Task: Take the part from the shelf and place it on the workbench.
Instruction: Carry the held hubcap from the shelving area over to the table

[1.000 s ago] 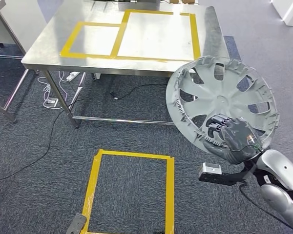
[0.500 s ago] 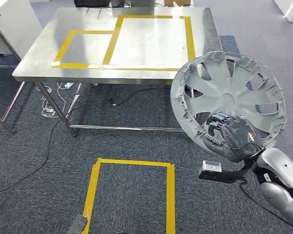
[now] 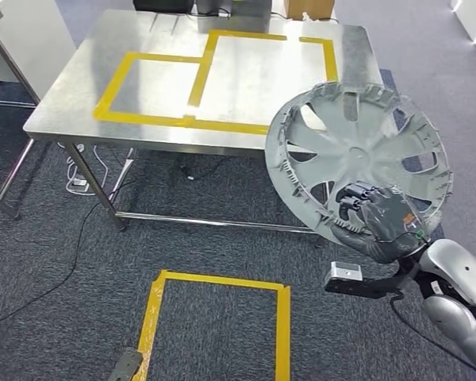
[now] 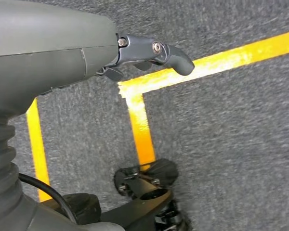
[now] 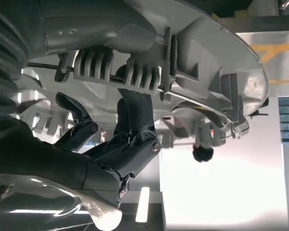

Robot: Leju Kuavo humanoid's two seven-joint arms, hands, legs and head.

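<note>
- Head view: the round grey plastic wheel cover [image 3: 358,155] is held tilted above the carpet, beyond the right hand [image 3: 382,226], whose fingers clamp its near rim.
- Right wrist view: dark fingers [image 5: 136,115] hook over the ribbed rim.
- The steel workbench with yellow tape rectangles [image 3: 163,135] lies ahead and left of that hand.
- Step in hand, as judged: carrying the cover to the bench. Next: close in, level it, lower it onto the taped area.
- Left hand [image 4: 63,53]: holds nothing, fingers loosely apart over the floor.
</note>
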